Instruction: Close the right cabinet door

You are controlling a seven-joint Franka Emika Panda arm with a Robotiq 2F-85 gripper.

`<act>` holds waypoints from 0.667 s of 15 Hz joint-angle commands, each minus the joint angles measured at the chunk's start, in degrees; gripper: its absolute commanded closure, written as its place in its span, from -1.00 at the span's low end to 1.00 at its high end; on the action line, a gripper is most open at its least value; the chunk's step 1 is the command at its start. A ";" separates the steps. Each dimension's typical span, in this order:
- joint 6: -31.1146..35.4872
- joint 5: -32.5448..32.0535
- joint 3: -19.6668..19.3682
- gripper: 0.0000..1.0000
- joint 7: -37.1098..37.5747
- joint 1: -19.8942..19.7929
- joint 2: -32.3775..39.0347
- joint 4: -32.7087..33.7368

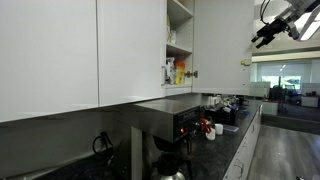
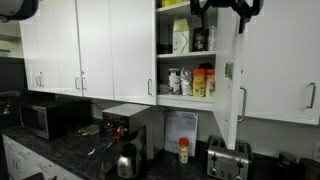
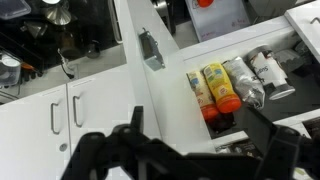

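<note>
At the upper cabinets, kitchen wall, above a dark stone counter.

Exterior view along the cabinet run: the right cabinet door [image 1: 222, 45] stands swung out from the cabinet front into the room, broad face toward the camera. The open shelves [image 1: 180, 40] sit at its hinge side, with bottles [image 1: 178, 72] on the lower shelf. The gripper [image 1: 262, 36] hangs high, just beside the door's free edge. Contact can't be judged here, nor how the jaws stand. Below are a black coffee machine [image 1: 182, 120], a steel carafe [image 1: 170, 166] and a red-topped bottle [image 1: 205, 127].

Exterior view facing the cabinets: door [image 2: 228, 90] seen nearly edge-on, at the right of the open compartment. A silver bar handle [image 2: 241, 104] shows at its right edge; whether it belongs to this door or the neighbouring one is unclear. Gripper [image 2: 218, 16] at the door's top, dark fingers [image 2: 197, 15] spread to either side. Spice bottles [image 2: 205, 82] on the lower shelf, a box [image 2: 181, 38] above. On the counter are a microwave [image 2: 45, 118], coffee machine [image 2: 125, 122], kettle [image 2: 127, 160], orange-capped bottle [image 2: 183, 150] and toaster [image 2: 228, 158].

Wrist view, looking down: door runs as a white band toward the gripper [image 3: 185, 160]. Jaws wide apart, nothing clamped. Yellow and orange bottles [image 3: 215, 88] lie right of the band, closed doors with bar handles [image 3: 55, 115] to its left.
</note>
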 commanded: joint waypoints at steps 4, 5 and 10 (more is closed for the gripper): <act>-2.87 4.21 6.59 -1.00 -1.98 -9.51 7.21 8.63; -3.10 4.45 7.59 -1.00 -1.92 -10.61 7.87 9.62; -8.78 5.78 13.99 -1.00 -3.07 -17.36 10.88 14.20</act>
